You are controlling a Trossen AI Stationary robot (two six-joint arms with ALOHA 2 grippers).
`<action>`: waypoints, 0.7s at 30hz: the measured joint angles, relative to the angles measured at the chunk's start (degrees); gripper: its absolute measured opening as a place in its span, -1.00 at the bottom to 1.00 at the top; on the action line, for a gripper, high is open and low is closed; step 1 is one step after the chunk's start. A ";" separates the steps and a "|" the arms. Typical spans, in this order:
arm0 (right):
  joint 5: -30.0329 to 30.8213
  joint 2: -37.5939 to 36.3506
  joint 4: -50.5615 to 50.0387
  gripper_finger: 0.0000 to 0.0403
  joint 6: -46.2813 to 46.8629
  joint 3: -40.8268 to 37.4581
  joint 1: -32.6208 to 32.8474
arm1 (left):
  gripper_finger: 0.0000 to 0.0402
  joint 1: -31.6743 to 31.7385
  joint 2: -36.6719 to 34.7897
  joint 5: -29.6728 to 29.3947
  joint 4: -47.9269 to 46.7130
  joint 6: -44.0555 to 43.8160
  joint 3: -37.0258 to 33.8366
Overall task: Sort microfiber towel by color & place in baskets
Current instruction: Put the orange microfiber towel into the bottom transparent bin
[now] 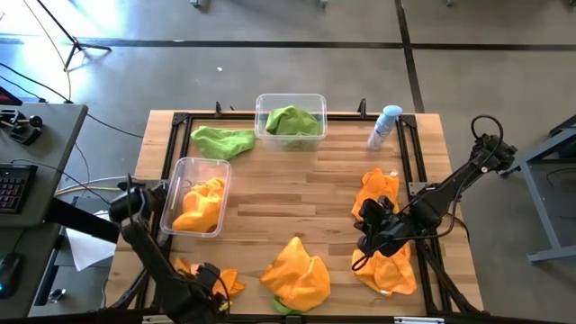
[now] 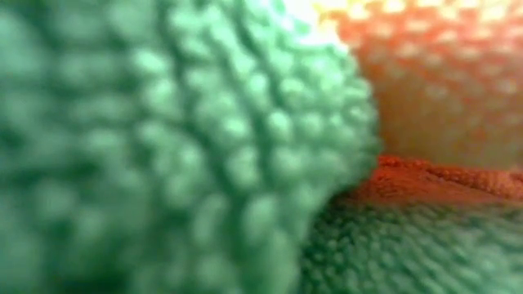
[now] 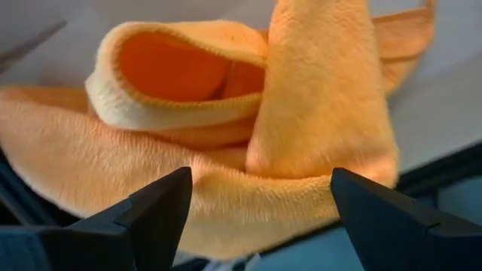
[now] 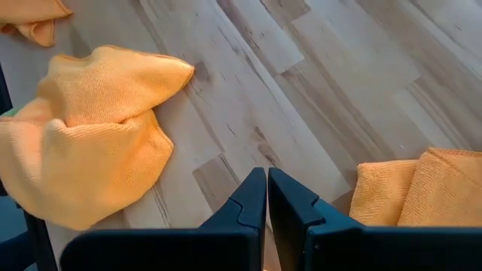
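Orange microfiber towels lie on the wooden table: one at the near left corner point(image 1: 225, 279), one near the front middle point(image 1: 297, 273), two at the right point(image 1: 378, 191) point(image 1: 389, 270). A green towel point(image 1: 223, 140) lies at the far left. One clear basket point(image 1: 196, 195) holds orange towels, and the other point(image 1: 290, 121) holds a green one. My left gripper point(image 1: 212, 286) points down over the near-left orange towel point(image 3: 226, 113), open, its fingers standing on either side of a fold. My right gripper point(image 4: 267, 197) hovers shut over bare wood between the orange towels.
A spray bottle point(image 1: 385, 126) with a pale blue cap stands at the far right. A black frame point(image 1: 409, 153) runs along the table's edges. Green cloth point(image 2: 163, 147) and orange cloth point(image 2: 441, 82) right at the lens fill the low view. A bit of green point(image 1: 282, 307) shows under the front-middle towel.
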 joint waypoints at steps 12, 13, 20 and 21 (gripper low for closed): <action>2.74 0.02 0.46 -0.94 -0.04 0.00 0.00 | 0.52 0.89 0.90 2.59 18.50 0.82 -11.80; 2.73 0.02 0.46 -0.94 0.00 0.00 0.00 | 0.52 0.92 0.83 2.72 19.62 0.52 -12.67; 2.73 0.02 0.49 -0.94 0.00 0.02 0.00 | 0.47 1.65 0.89 3.53 20.32 2.02 -13.90; 2.73 0.02 0.49 -0.94 -0.02 0.02 0.00 | 0.43 1.83 0.91 3.70 20.41 2.25 -13.90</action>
